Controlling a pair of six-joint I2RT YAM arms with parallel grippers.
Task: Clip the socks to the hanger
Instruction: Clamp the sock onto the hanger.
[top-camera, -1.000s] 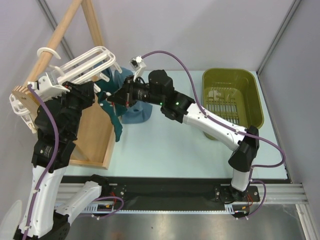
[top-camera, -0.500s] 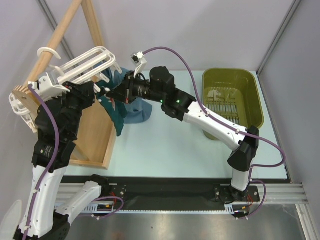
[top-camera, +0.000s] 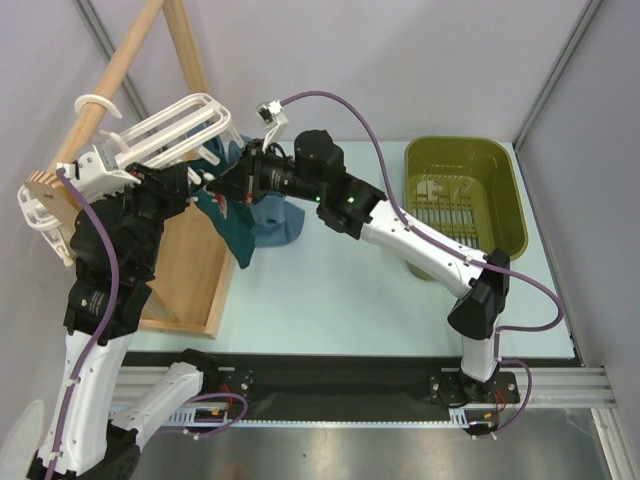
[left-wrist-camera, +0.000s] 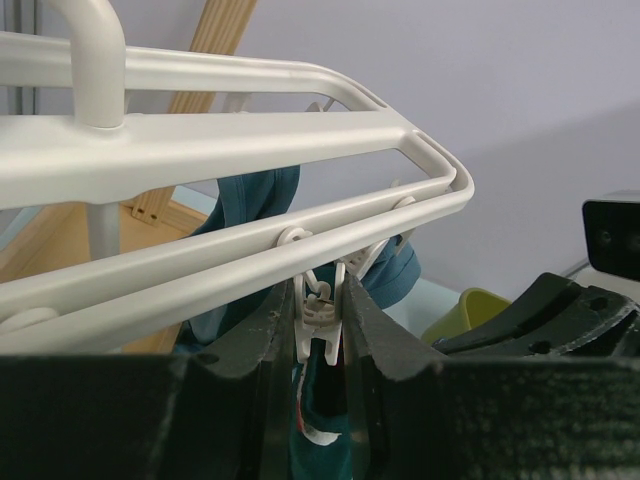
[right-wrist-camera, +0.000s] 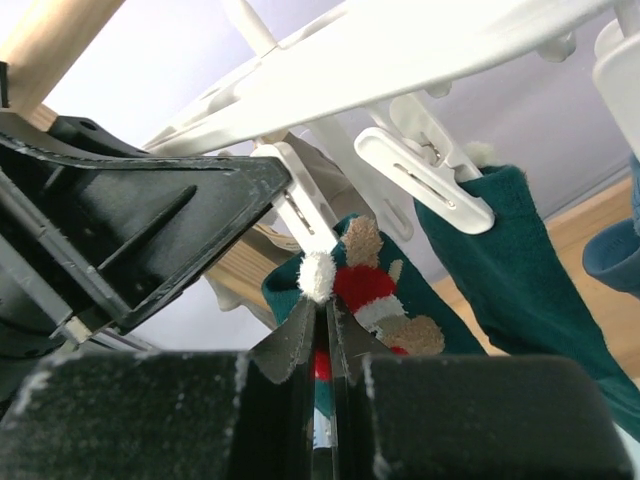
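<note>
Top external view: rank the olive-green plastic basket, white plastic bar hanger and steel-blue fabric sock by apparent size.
1. olive-green plastic basket
2. white plastic bar hanger, raised nearer the camera and partly hidden, so unsure
3. steel-blue fabric sock, mostly covered

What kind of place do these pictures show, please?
Probably a robot test cell staged for laundry, not a home: plain grey walls, arms bolted to a table, with a wooden rack, white hanger and green basket.

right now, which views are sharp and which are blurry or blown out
Top external: evenly lit and sharp, only soft shadows. Left wrist: hanger bars and clip clear, dark left fingers underexposed. Right wrist: white hanger bars nearly blown out, right fingers soft, motif sock in focus.
</note>
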